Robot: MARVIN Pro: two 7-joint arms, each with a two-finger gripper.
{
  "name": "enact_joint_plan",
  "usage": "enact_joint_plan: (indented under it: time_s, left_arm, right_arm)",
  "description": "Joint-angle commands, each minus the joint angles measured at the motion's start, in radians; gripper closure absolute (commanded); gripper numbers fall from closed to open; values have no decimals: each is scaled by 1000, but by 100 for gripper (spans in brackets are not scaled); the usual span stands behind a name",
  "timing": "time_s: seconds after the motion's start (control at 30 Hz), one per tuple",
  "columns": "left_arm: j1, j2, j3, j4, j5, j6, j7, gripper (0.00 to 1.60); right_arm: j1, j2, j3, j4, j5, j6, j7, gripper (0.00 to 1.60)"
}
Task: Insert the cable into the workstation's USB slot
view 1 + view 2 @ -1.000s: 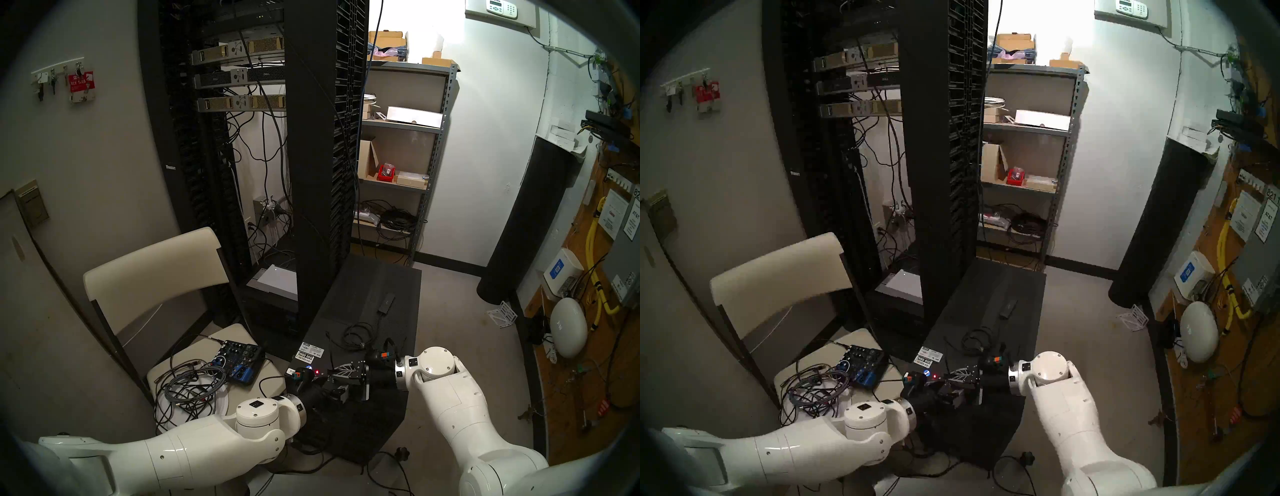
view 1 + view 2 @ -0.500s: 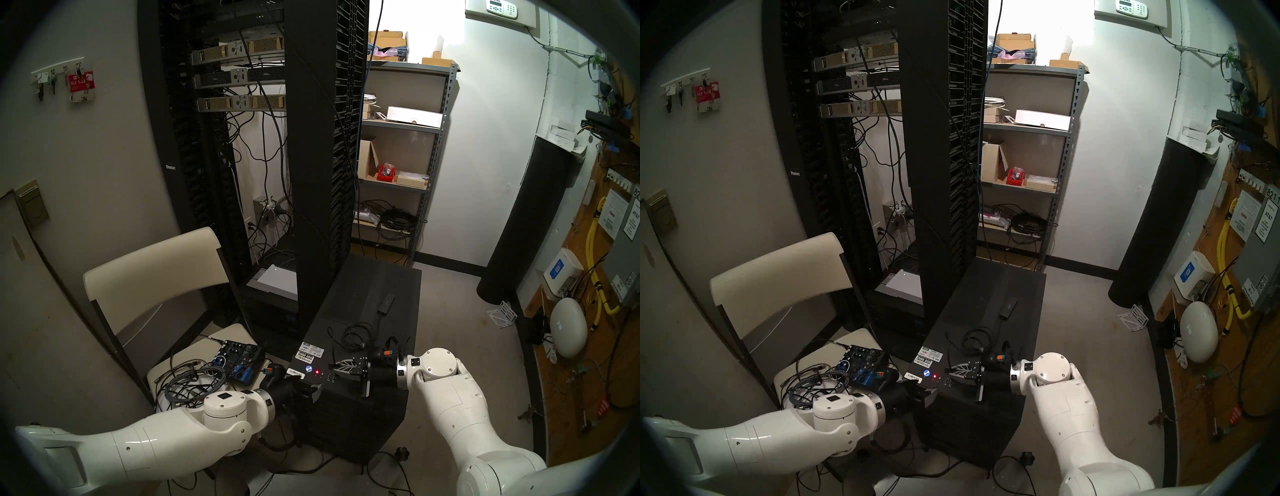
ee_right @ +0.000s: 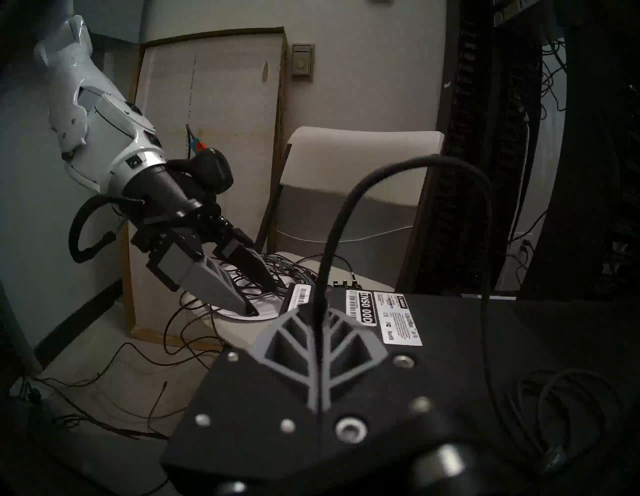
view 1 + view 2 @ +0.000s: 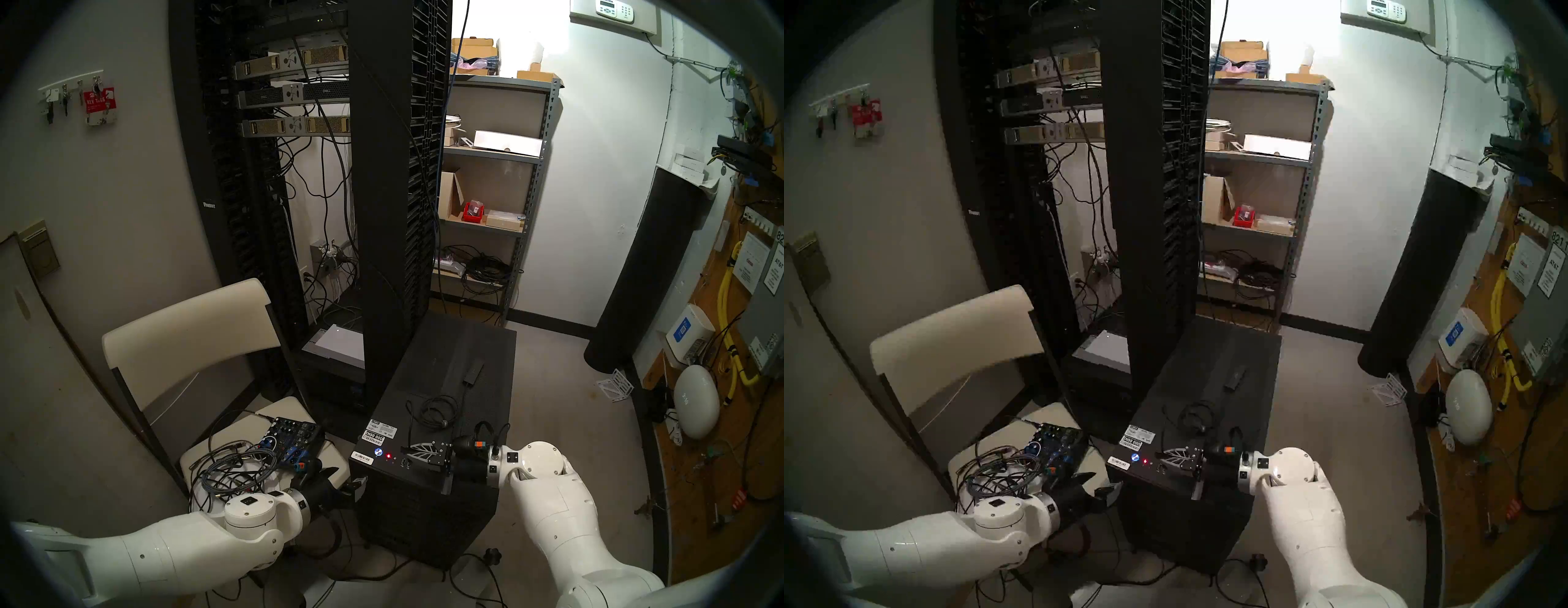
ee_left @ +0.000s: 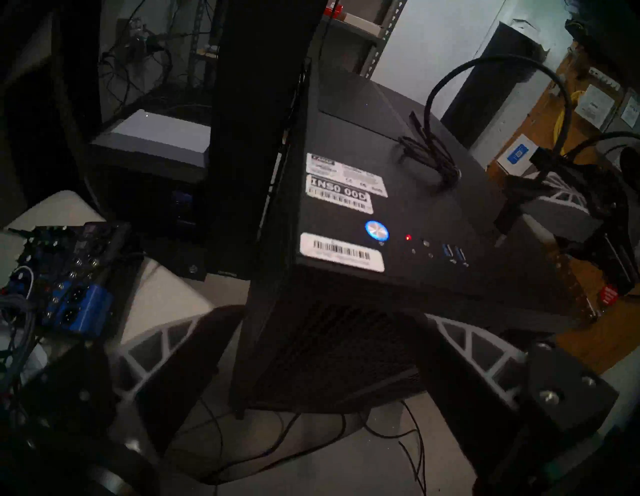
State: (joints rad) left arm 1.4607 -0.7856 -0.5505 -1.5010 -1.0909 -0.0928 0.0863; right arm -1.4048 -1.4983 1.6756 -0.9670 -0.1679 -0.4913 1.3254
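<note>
The workstation [image 4: 428, 369] is a black tower with white barcode stickers, a blue button and a red light at its top front edge. On its top lies the cable [image 4: 437, 409] in a small coil, with its flat adapter box [image 4: 473, 371] farther back. My right gripper [image 4: 403, 448] is shut on the cable's near end, just right of the blue USB slots [image 5: 455, 253] and apart from them. In the right wrist view the cable [image 3: 346, 207] arches up from between the shut fingers. My left gripper [image 4: 345, 477] hangs open and empty, left of the workstation's front corner.
A white folding chair [image 4: 191, 322] on the left holds a blue audio mixer [image 4: 292, 443] and a tangle of cables [image 4: 229, 471]. The tall black server rack [image 4: 390, 191] stands right behind the workstation. Loose cords [image 4: 475, 569] lie on the floor in front.
My left gripper has drawn back leftward from the right gripper and the workstation's front edge, its jaws opening wider. The right gripper, still shut on the cable, has shifted slightly.
</note>
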Motion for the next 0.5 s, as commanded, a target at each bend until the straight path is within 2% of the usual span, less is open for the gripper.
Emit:
enact_joint_plan:
  time_s: [0.0,0.47]
  left_arm:
    - [-12,-42,0,-11,15,-29,-5,0]
    - [-22,-65,0,-28,33,-28,0,0]
  right_arm:
    - [-8,-22,-5,-12,11,-37,-1,160]
    - [11,-7,-13,25,-24,-83,-45,160]
